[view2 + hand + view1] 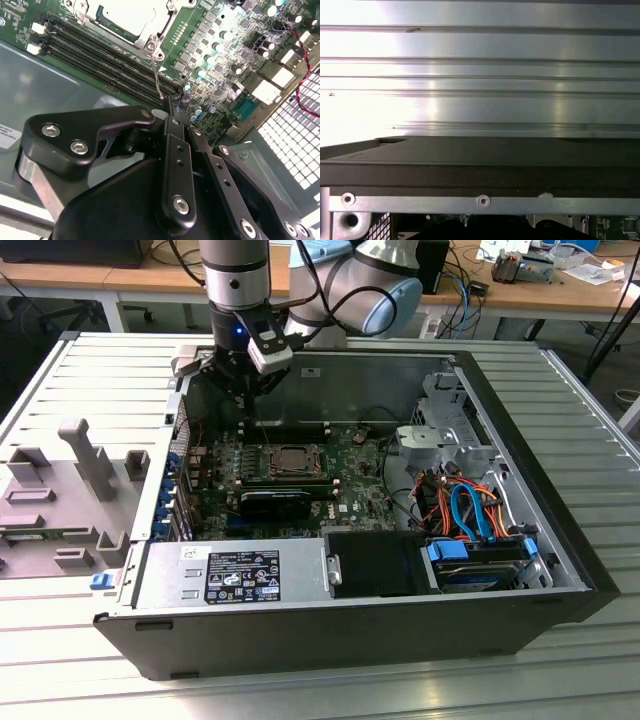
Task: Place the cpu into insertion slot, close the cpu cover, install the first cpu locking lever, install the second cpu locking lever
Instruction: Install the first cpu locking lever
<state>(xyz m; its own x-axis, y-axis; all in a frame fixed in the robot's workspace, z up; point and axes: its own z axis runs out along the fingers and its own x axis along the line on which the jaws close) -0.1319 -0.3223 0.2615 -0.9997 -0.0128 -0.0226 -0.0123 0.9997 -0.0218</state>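
- Gripper (pixel 175 107) hanging inside the open computer case (pixel 520 615), just at the far side of the insertion slot (pixel 290 462), fingers shut and empty just beside the tip of a thin wire lever (pixel 157 77)
- Cpu (pixel 132 12) already lying in the socket, cover (pixel 150 37) down over it, silvery frame around a pale square top
- Risk, as a guess: fingers slipping off the lever, or scraping the memory slots (pixel 100 65) right beside it, if pushed off line
- Case lying on its side on a ribbed metal table (pixel 90 380); grey moulded tray (pixel 60 490) to the exterior view's left; wooden desks (pixel 120 278) with cables far behind
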